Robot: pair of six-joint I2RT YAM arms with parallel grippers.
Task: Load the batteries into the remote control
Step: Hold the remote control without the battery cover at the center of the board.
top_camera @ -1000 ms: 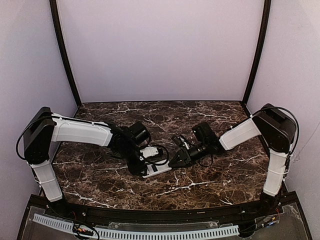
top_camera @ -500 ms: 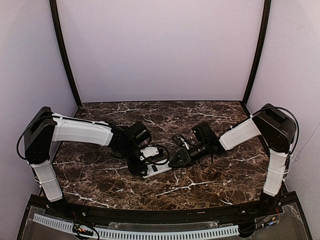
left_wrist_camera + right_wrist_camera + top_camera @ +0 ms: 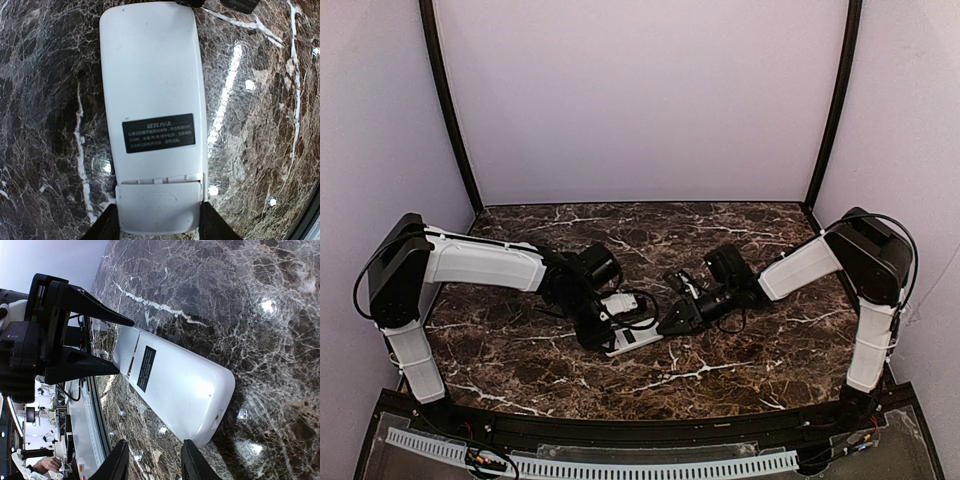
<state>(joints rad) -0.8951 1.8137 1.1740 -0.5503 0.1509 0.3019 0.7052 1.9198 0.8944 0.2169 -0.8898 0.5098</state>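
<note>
The remote control lies back-up on the marble table, a black label on its white back; it also shows as a white bar. Its battery cover sits on the near end, with a thin seam left open. My left gripper is shut on that cover end, one finger pressed to each side. My right gripper stands open just short of the remote's other end, nothing between its fingers. An orange-red sliver shows in the seam; otherwise the batteries are hidden.
The two arms meet at the table's middle, left gripper and right gripper close together. Lilac walls enclose the back and sides. A black frame with a white ribbed strip runs along the near edge.
</note>
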